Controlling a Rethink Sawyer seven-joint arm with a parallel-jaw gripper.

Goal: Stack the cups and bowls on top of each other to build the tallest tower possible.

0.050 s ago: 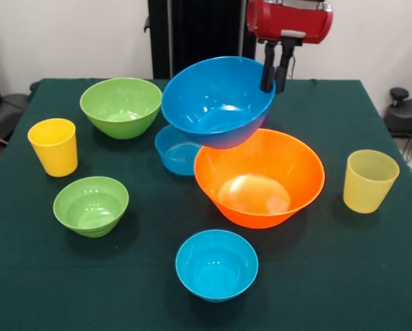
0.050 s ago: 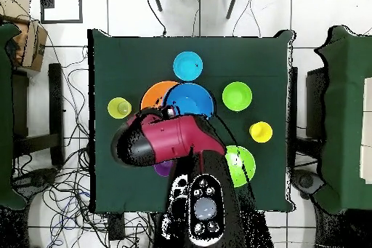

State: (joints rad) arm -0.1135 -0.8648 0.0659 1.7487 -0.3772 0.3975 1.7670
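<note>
Front view, left to right. Yellow cup (image 1: 53, 146) upright near the left edge of the table (image 1: 330, 276), mouth up. Small green bowl (image 1: 91, 205) in front of it, bigger green bowl (image 1: 121, 107) behind; both sit flat, openings up.

Large blue bowl (image 1: 217, 101) is off the cloth, tilted so its opening faces the camera and a little upward, rim highest at the far right. The gripper (image 1: 275, 67) pinches that high rim, one finger inside the wall and one outside, closed on it. The arm above is cut off by the top edge.

A small blue bowl (image 1: 176, 149) is half hidden behind the raised bowl and the orange bowl (image 1: 259, 177), which sits flat, mouth up, just under the raised bowl's lower edge. Whether they touch cannot be told. Another small blue bowl (image 1: 216, 264) stands alone at front.

Pale ribbed cup (image 1: 369, 181) upright at far right.

Overhead: the arm covers the gripper; a sliver of something purple (image 2: 163, 168) shows under it, shape unclear.
</note>
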